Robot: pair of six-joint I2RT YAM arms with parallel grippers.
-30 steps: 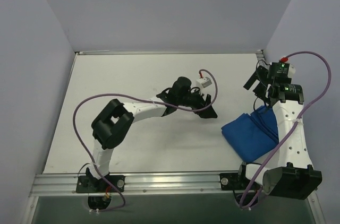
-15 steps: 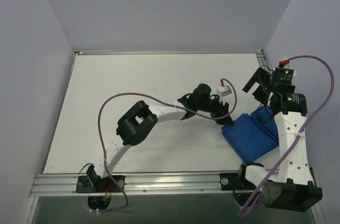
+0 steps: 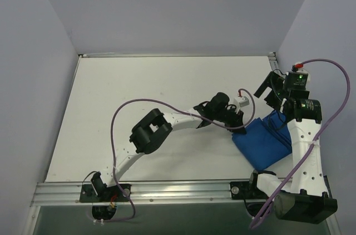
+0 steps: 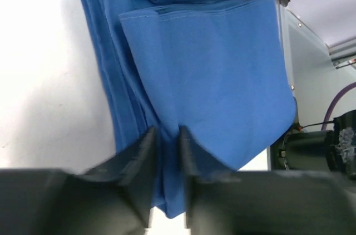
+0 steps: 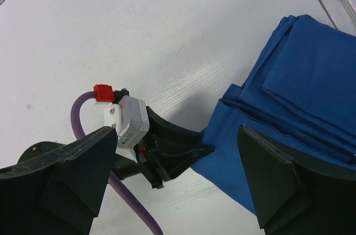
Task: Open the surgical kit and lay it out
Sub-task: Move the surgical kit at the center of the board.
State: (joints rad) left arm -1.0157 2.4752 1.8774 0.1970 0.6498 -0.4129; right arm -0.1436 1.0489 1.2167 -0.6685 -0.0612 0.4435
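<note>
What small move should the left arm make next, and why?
Probably close the left tool fully on the wrap. Its fingers straddle the folded edge with cloth between them, but a firm pinch cannot be confirmed. The wrap is a folded bundle, and the right tool hangs open above it, holding nothing.

Surgical kit (image 4: pixel 222 79): royal-blue woven cloth, matt, soft folds w/ a stitched hem, one layer between the left gripper (image 4: pixel 168 135) fingers (image 4: pixel 139 160), which are black matt plastic. Table (image 5: pixel 167 23) under the right gripper (image 5: pixel 178 130): white, matt, faint grain. Cable (image 5: pixel 75 115) nr the left hand: purple, smooth, slight sheen; white plastic plug (image 5: pixel 129 118).
</note>
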